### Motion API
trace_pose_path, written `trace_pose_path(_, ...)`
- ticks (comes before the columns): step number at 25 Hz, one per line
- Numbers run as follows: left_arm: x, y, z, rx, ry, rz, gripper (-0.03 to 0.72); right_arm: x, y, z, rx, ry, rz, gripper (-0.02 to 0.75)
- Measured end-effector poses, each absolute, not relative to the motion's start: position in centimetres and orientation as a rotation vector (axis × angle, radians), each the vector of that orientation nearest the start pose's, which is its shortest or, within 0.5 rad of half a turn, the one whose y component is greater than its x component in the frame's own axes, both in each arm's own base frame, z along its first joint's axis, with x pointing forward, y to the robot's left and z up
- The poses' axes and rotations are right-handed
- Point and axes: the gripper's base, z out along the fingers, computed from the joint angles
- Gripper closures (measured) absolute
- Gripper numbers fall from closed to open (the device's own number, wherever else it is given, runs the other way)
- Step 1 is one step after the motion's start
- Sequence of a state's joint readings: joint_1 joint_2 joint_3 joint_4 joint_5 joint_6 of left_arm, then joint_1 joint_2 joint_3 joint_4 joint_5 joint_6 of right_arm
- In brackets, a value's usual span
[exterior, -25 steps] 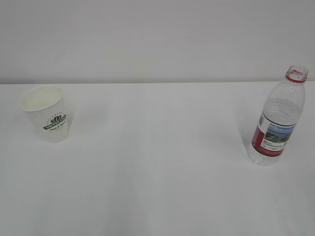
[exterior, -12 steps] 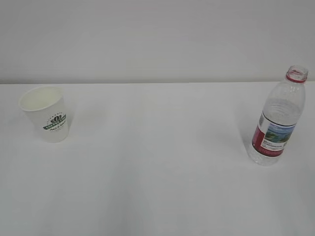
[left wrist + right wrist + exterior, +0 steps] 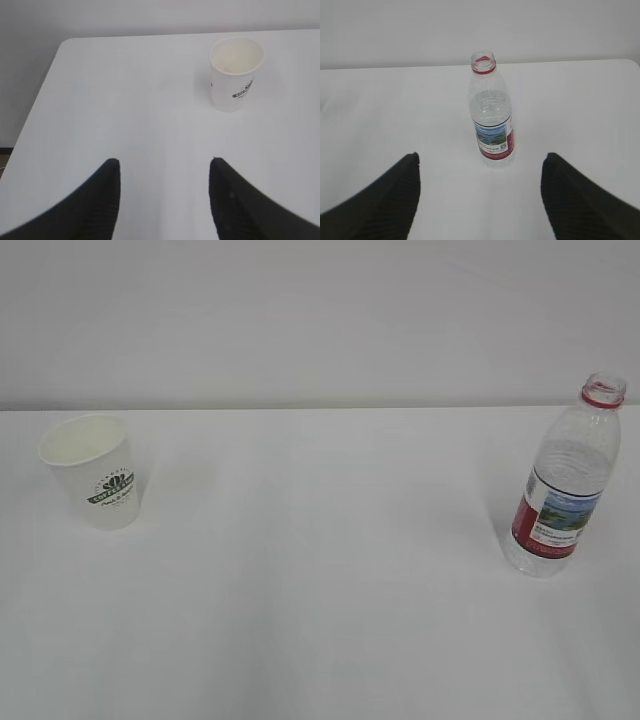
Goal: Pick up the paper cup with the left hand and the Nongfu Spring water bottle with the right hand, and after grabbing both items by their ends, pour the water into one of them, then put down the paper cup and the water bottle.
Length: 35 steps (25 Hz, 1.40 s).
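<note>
We work on a plain white table (image 3: 320, 570) that meets a pale, bare wall behind it. On the left side of the table stands the small white tapered paper cup (image 3: 92, 470) with a green round logo and a rolled rim; it is upright and looks empty inside. Well apart from it, on the right side, stands the clear ribbed plastic Nongfu Spring water bottle (image 3: 565, 480) with a red neck ring and a red-and-white label. The bottle is upright too, and its cap is off. We cannot tell the level of the water inside it with certainty.

Our left hand (image 3: 164, 172) has its two black fingers spread apart and holds nothing; the cup is ahead of it and a little to the right, not between the fingers. Our right hand (image 3: 480, 167) is also spread wide and empty, and the bottle stands ahead of it, almost centred between the two fingers but not reached yet.

We judge that the task is at its very beginning: the approach, with neither thing grasped. The next move calls for the left hand to shift towards the right and advance until the cup is between the fingers, while the right hand goes straight forward to the bottle. The cup is light and thin, so the grip should be gentle.
</note>
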<state>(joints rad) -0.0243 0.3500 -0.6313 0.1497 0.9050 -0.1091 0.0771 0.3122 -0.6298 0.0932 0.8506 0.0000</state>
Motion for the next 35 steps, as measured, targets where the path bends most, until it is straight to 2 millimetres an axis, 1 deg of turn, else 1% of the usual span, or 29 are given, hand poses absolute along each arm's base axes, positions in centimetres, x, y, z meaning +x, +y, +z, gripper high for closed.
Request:
trace_pose_path(3,5.6,0.9,32.3,-0.058,2.080,0.097,0.273,5.0,1.0,32.6,-0.059,2.026,0.158,0.170)
trace_pose_path(9,6.3,0.9,32.9,-0.053,2.062,0.095,0.274,5.8,1.1,33.1,-0.052,1.982,0.161,0.170)
trace_pose_path(18,7.4,0.8,33.0,-0.043,2.053,0.094,0.274,6.4,1.1,33.3,-0.047,1.958,0.160,0.170)
trace_pose_path(24,8.9,0.6,33.3,-0.032,2.017,0.080,0.274,7.2,1.1,33.4,-0.043,1.954,0.160,0.170)
trace_pose_path(32,11.9,0.1,33.3,-0.042,1.982,0.001,0.276,9.5,1.2,34.0,-0.027,1.887,0.160,0.170)
trace_pose_path(35,13.0,0.0,33.6,-0.036,1.937,-0.006,0.276,10.2,1.2,34.2,-0.019,1.852,0.162,0.170)
